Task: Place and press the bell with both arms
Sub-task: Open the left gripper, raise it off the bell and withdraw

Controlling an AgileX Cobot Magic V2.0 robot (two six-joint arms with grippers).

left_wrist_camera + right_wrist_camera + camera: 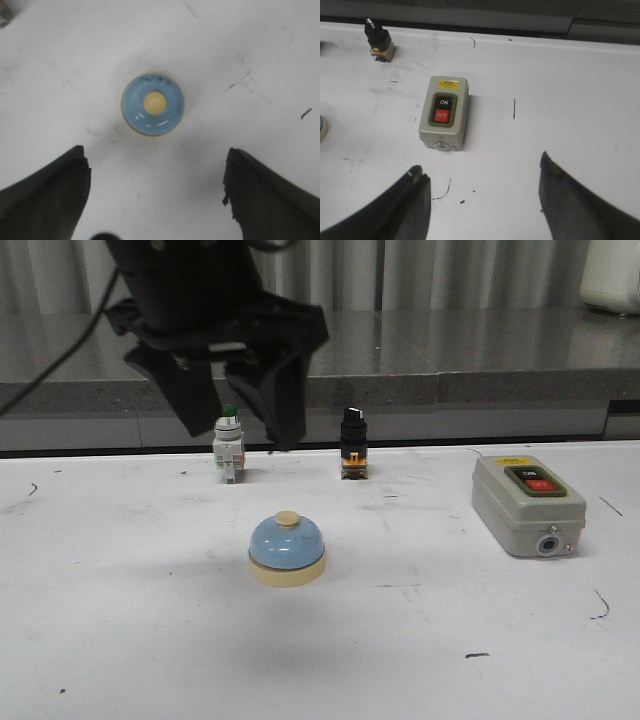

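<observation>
Left gripper (pixel 245 430): matte black, pointed fingers spread wide, empty, raised above table. Bell (pixel 287 548): glossy pale-blue dome, cream button and base, upright on scuffed white table (pixel 120 640), below gripper, apart. Right gripper (pixel 482 200): black fingers parted, empty. Switch box (pixel 527 504): grey, rectangular, at 3 o'clock from bell. Green-capped push button (pixel 229 448) at 11 o'clock; black-knobbed selector (pixel 352 442) at 1 o'clock.
</observation>
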